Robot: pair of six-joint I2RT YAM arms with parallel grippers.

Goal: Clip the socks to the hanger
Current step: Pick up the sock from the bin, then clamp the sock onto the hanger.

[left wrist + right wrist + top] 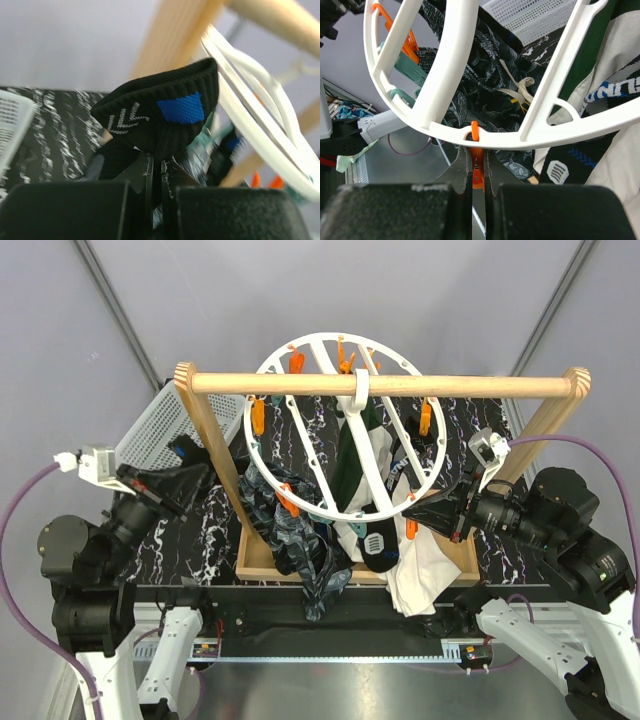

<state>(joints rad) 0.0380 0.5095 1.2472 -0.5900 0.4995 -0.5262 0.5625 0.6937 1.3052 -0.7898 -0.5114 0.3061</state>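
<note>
Fabric as thin and limp as the black sock (pixel 165 115) weighs next to nothing and will fold wherever it is unsupported. It is best held by a doubled edge, with a free margin left to feed into a peg. The left end effector (pixel 155 165) does just that: its fingers are closed tight on the lower part of the sock. The ribbed upper part, with a blue patch and grey chevrons, bulges above them.

In the top view this arm reaches in high from the left. It carries the sock over the marbled surface (pixel 205 540), beside the mesh basket (pixel 150 430) and apart from the ring's left rim.

The hanger (pixel 318 338) hangs by its hook from the wooden rail (pixel 450 385). Being light, stiff plastic, it is likely to swing or tilt under any sideways push. Other socks (pixel 300 540), mottled teal-grey and dark green, already dangle below it.

The right end effector (pixel 477 160) comes in from the right, roughly level. Its fingers are narrowed around an orange peg (pixel 475 132) on the ring's lower rim. Whether the squeeze has opened the peg's mouth cannot be seen. A firm, square pinch seems wise, since a small sprung peg could slip out sideways.
</note>
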